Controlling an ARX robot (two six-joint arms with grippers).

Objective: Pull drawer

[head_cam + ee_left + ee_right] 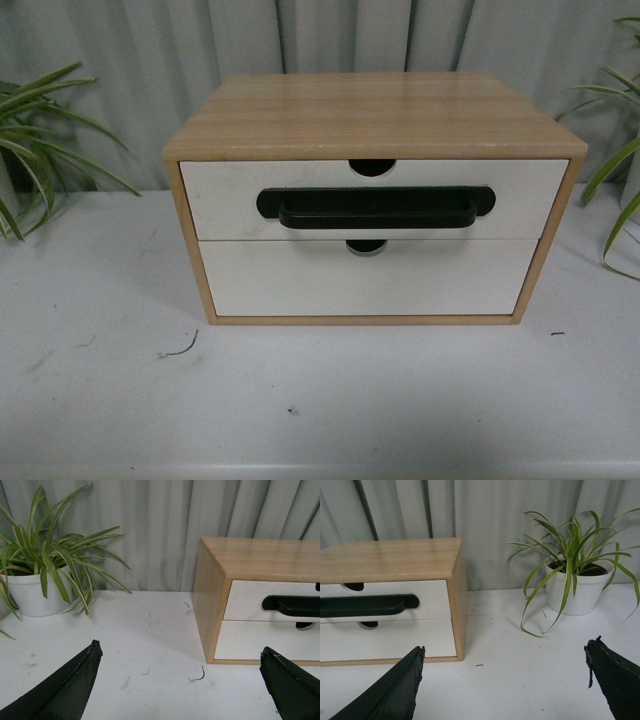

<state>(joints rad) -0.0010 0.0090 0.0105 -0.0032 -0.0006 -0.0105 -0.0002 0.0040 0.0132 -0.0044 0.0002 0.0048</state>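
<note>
A light wood cabinet [370, 115] stands on the white table. Its upper drawer [225, 200] has a white front, a wide black bar handle [375, 208] and a half-round notch in its top edge, and it sits flush and shut. No arm shows in the front view. My left gripper [180, 652] hangs open above the table, off the cabinet's left front corner, with the drawer [250, 600] ahead of it. My right gripper [505, 650] is open too, off the right front corner, and the handle [367, 605] shows there. Neither holds anything.
Below sits a plain white drawer [370, 280] with no handle. A potted plant [30, 592] stands left of the cabinet, another [575, 587] to its right. A grey curtain [330, 40] closes the back. A small curled scrap [180, 350] lies on the table [320, 400].
</note>
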